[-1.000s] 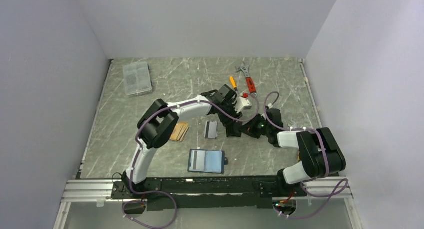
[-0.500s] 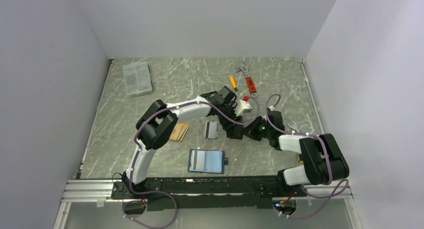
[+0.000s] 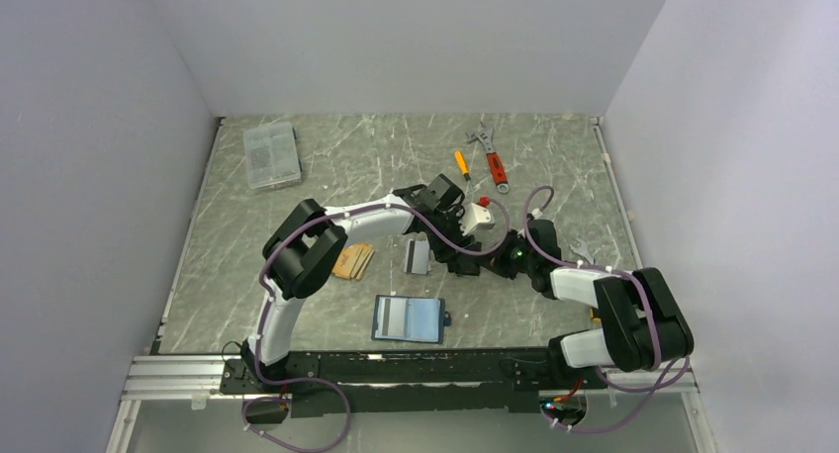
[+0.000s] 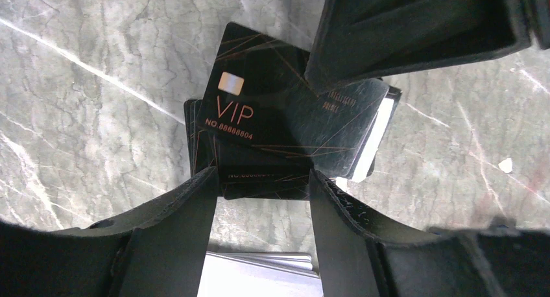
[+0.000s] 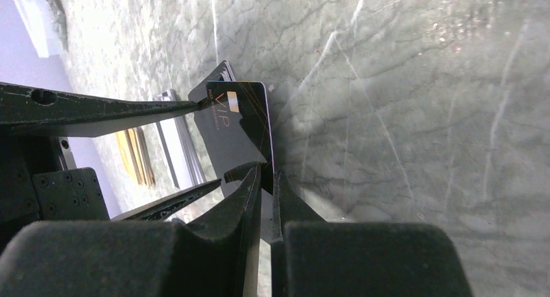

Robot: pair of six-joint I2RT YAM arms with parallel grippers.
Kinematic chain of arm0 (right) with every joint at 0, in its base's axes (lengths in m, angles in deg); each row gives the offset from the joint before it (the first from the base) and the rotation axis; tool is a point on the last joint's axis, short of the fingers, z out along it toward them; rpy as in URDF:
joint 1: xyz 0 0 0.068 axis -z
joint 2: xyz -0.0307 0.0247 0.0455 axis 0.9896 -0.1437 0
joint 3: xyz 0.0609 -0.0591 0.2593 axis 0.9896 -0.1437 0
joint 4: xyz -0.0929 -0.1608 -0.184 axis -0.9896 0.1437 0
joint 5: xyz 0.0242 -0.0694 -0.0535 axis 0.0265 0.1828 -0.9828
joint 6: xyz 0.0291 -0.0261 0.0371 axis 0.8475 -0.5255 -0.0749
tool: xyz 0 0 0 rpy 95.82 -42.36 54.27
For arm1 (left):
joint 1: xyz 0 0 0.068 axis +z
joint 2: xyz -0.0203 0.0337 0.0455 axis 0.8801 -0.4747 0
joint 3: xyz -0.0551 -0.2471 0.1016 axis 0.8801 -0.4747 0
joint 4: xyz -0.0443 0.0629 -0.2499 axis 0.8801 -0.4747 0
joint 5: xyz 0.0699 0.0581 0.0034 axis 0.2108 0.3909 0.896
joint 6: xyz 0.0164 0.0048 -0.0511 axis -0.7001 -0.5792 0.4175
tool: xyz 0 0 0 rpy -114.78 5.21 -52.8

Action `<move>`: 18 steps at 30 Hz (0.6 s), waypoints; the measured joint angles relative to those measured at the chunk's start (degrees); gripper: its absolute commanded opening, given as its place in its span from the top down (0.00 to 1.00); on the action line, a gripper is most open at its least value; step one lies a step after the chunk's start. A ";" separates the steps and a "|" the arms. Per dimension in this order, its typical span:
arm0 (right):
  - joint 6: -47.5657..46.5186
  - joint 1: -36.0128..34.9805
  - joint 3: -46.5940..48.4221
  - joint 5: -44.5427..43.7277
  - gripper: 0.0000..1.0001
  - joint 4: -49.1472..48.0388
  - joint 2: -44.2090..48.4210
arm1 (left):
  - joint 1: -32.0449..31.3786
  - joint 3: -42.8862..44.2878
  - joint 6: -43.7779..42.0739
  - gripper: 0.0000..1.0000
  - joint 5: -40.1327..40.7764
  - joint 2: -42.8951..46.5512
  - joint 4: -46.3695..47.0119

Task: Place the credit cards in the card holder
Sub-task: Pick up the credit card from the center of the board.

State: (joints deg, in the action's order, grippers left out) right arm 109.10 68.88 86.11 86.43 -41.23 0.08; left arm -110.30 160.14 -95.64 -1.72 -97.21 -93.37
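My right gripper [image 5: 266, 175] is shut on the edge of a black credit card marked VIP [image 5: 237, 112], holding it tilted up off the table. In the left wrist view that VIP card [image 4: 272, 115] sits over a small stack of black cards [image 4: 259, 183]. My left gripper [image 4: 261, 177] is open, its fingers apart on either side of the stack's near end. A white-grey card [image 3: 419, 255] and several orange-tan cards [image 3: 354, 260] lie left of the grippers. The card holder [image 3: 408, 318] lies open nearer the arm bases, its pale inside facing up.
A clear plastic box [image 3: 271, 154] sits at the back left. An orange screwdriver [image 3: 461, 164] and a red-handled wrench [image 3: 492, 156] lie at the back, with a small metal wrench [image 3: 582, 247] to the right. Both arms meet mid-table.
My left gripper's jaws have spread wider, and the left arm has drifted slightly left. The right arm has barely moved with the black card still gripped.
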 measured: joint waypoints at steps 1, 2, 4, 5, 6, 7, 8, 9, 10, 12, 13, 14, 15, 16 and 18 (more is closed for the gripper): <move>-0.02 -0.02 -0.02 -0.61 0.95 0.66 0.55 | -0.09 -0.11 -0.39 0.41 0.37 0.02 0.11; -0.04 -0.02 -0.04 -1.01 0.94 1.11 0.98 | -0.15 -0.15 -0.61 0.41 0.72 0.02 0.26; -0.20 -0.02 -0.07 -2.08 0.91 2.40 2.05 | -0.20 -0.24 -0.83 0.42 1.40 0.02 0.44; -0.24 -0.02 -0.11 -2.40 0.90 2.75 2.49 | -0.20 -0.24 -0.85 0.42 1.73 0.02 0.48; -0.28 -0.02 -0.22 -2.60 0.89 3.06 2.97 | -0.28 -0.24 -0.85 0.42 2.08 0.02 0.50; -0.31 -0.02 -0.37 -2.89 0.89 3.26 3.32 | -0.35 -0.24 -0.83 0.42 2.36 0.02 0.52; -0.33 0.00 -0.61 -3.10 0.88 3.32 3.61 | -0.42 -0.24 -0.83 0.43 2.60 0.02 0.52; -0.31 0.00 -0.87 -3.30 0.86 3.30 3.82 | -0.46 -0.24 -0.81 0.43 2.73 0.02 0.55; -0.28 0.00 -1.11 -3.34 0.82 3.28 3.98 | -0.46 -0.24 -0.79 0.43 2.82 0.02 0.55; -0.24 0.00 -1.64 -3.34 0.73 2.89 4.11 | -0.46 -0.11 -0.74 0.44 2.93 0.02 0.44; -0.15 0.00 -1.92 -3.15 0.67 2.54 4.11 | -0.42 -0.09 -0.68 0.45 2.95 0.02 0.42; 0.04 0.00 -1.99 -2.93 0.63 2.16 4.09 | -0.37 -0.07 -0.59 0.45 2.95 0.02 0.39; 0.22 0.02 -2.01 -2.64 0.61 1.75 4.09 | -0.28 -0.04 -0.57 0.46 2.95 0.02 0.39; 0.24 0.02 -1.95 -2.49 0.60 1.51 4.11 | -0.17 -0.04 -0.55 0.46 2.95 0.02 0.37; 0.22 0.00 -1.73 -2.08 0.58 1.27 4.09 | 0.11 -0.02 -0.55 0.46 2.99 0.02 0.35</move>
State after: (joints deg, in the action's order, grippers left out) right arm 109.32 68.88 84.38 84.35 -39.97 4.17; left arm -110.19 160.12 -96.18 1.28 -97.18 -93.02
